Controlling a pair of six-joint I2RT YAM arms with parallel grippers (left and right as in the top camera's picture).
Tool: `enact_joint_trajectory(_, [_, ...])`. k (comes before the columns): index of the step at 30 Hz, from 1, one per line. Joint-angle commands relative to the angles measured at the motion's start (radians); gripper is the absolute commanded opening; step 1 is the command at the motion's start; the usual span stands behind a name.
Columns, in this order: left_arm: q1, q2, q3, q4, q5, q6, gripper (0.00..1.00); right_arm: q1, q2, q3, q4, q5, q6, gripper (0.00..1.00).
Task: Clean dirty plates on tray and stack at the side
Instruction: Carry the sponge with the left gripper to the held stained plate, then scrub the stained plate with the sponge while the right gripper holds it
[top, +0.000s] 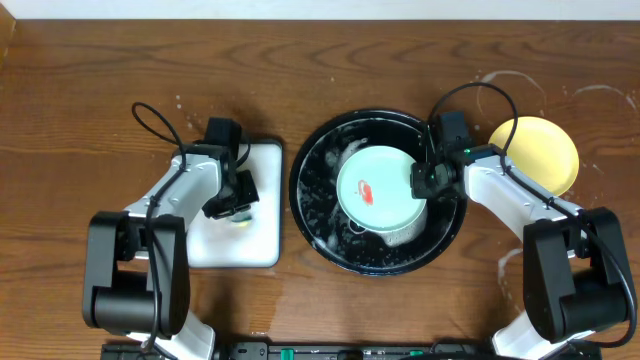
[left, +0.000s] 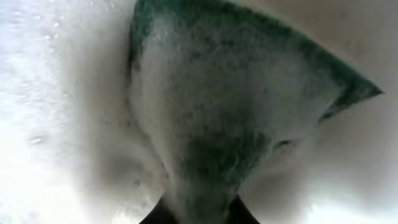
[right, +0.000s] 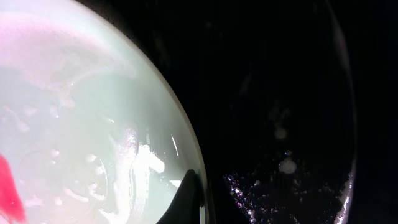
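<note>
The right gripper (top: 423, 182) pinches the mint plate (top: 375, 188) by its right rim, while the left gripper (top: 237, 206), clamped on the sponge (left: 236, 112), sits well apart at frame left.

A brown tabletop (top: 330, 60) of dark wood grain is seen from above, and nearly the whole overhead view is filled by it. Long, wavy grain lines are drawn across the surface from left to right, with darker streaks mixed among lighter ones. Along the upper edge a narrow pale strip (top: 320, 6) is met; whether it is wall or floor beyond the table cannot be told. The wood is lit evenly from above, so that only short, soft shadows are cast upon it.
</note>
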Motion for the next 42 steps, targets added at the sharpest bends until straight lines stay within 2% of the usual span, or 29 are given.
enact_joint_trajectory(1, [-0.002, 0.022, 0.000, -0.018, 0.000, 0.006, 0.08, 0.002, 0.032, -0.012, -0.006, 0.026, -0.002, 0.01])
enact_joint_trajectory(5, [-0.001, 0.011, 0.093, -0.130, -0.001, 0.006, 0.07, 0.002, 0.032, -0.012, -0.006, 0.026, -0.003, 0.01])
enact_joint_trajectory(10, [-0.002, -0.009, 0.298, -0.327, 0.008, 0.006, 0.07, 0.002, 0.032, -0.012, -0.008, 0.026, -0.003, 0.01])
enact_joint_trajectory(16, [-0.015, -0.026, 0.476, -0.446, 0.132, 0.006, 0.07, 0.002, 0.032, -0.012, -0.010, 0.026, -0.003, 0.01])
enact_joint_trajectory(21, [-0.109, -0.029, 0.507, -0.388, 0.275, -0.003, 0.07, 0.002, 0.032, -0.012, -0.009, 0.026, -0.001, 0.01])
enact_joint_trajectory(26, [-0.272, -0.001, 0.507, -0.261, 0.275, -0.020, 0.08, 0.002, 0.032, -0.012, -0.002, 0.025, 0.028, 0.01])
enact_joint_trajectory(33, [-0.437, 0.157, 0.507, -0.105, 0.278, -0.186, 0.07, 0.003, 0.032, -0.013, -0.016, 0.022, 0.028, 0.01])
enact_joint_trajectory(39, [-0.525, 0.316, 0.507, 0.023, 0.428, -0.316, 0.07, 0.003, 0.032, -0.013, -0.017, 0.022, 0.028, 0.01])
enact_joint_trajectory(42, [-0.557, 0.375, 0.507, 0.058, 0.432, -0.331, 0.08, 0.003, 0.032, -0.013, -0.019, 0.021, 0.028, 0.01])
